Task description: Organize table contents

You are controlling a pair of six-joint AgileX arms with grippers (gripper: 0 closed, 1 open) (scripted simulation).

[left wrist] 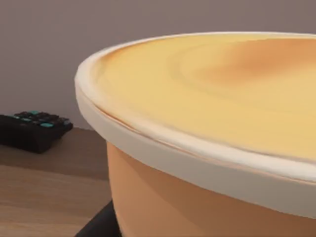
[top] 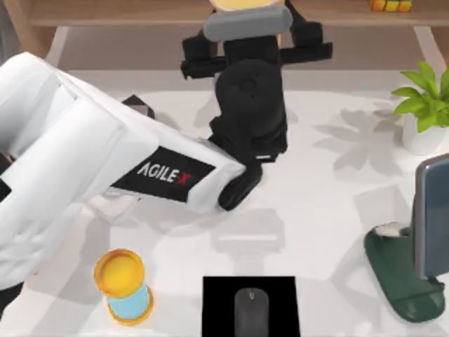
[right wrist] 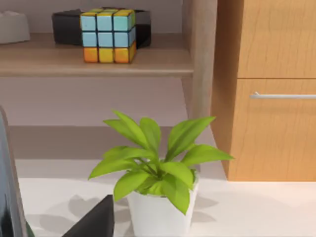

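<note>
Cup: cut off by frame edge at shelf, left gripper fingers closed round it.
Mouse: tabletop near edge, clear space around.

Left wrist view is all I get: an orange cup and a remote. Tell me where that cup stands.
Observer: The orange cup is at the wooden shelf behind the table, with the left gripper at it.
Operator: Name what's on the table.
Observer: A computer mouse on a black pad, at the top view's bottom edge.
Operator: Now the right arm.
Observer: The right gripper faces a potted plant.
</note>
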